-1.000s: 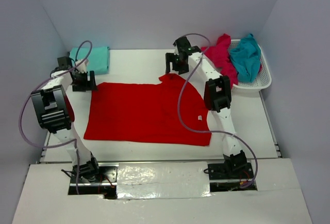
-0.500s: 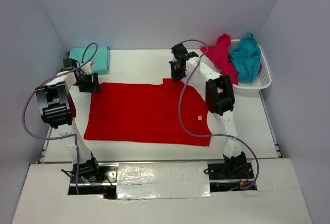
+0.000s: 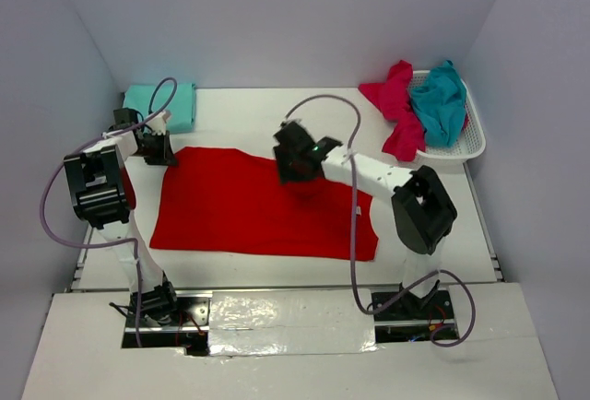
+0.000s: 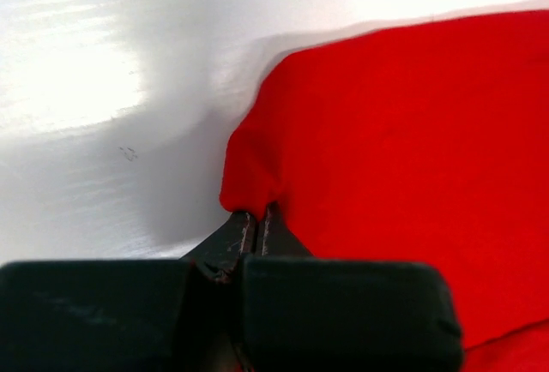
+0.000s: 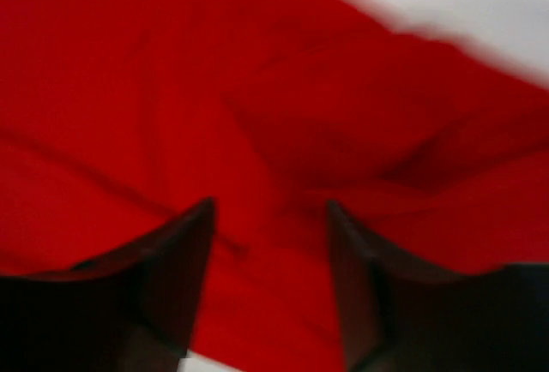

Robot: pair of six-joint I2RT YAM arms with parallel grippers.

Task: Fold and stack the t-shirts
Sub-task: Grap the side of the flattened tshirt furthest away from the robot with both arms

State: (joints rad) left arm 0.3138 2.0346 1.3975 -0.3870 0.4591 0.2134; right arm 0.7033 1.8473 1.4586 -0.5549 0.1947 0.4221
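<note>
So, done: one teal t-shirt (image 3: 171,105) lay folded.
Underway: your left gripper (image 4: 256,222) pinched the red t-shirt (image 3: 240,211); right gripper (image 5: 270,243) gaped (empty).
Pending: the basket (image 3: 472,147) held two more t-shirts (image 3: 441,100).

The shirt (image 5: 274,89) is blurring ahead of the parted jaws of the right gripper (image 5: 270,209), so any contact is reading unclear, and the bottom edge is cutting that gripper off. Between the closed jaws of the left gripper (image 4: 256,218), the shirt's corner is disappearing, with cloth beyond them running off the right edge.
</note>
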